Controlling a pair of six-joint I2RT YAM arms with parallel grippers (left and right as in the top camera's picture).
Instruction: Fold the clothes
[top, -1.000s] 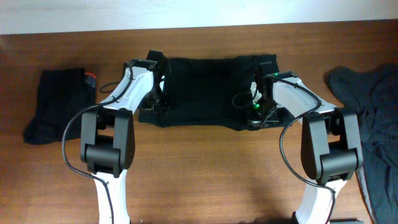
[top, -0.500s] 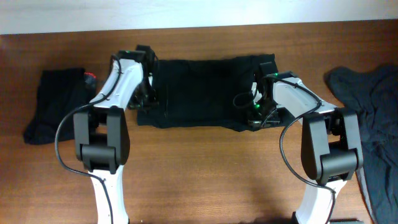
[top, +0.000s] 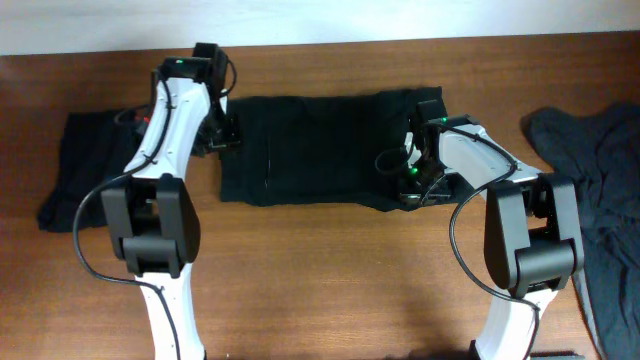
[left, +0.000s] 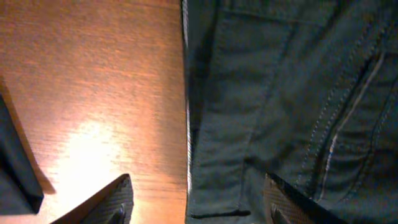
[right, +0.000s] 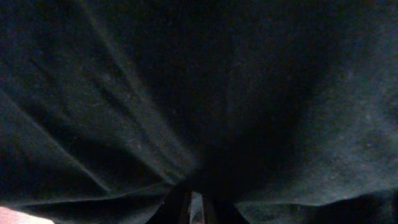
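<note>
The shorts (top: 320, 150) lie spread flat at the middle of the table's (top: 330, 280) back edge, their long side running left to right. The left gripper (left: 199, 208) hangs above their left edge with its jaws wide and nothing between them. One finger (left: 115, 202) is over bare wood and the other is over stitched fabric, with a thin pale edge between. The right gripper (right: 191, 208) is pinched narrow on the shorts near their right edge, and creases run into its tips. A folded dark garment (top: 80, 170) lies by the table's left edge. A loose grey-blue pile (top: 595, 170) lies at the right edge.
</note>
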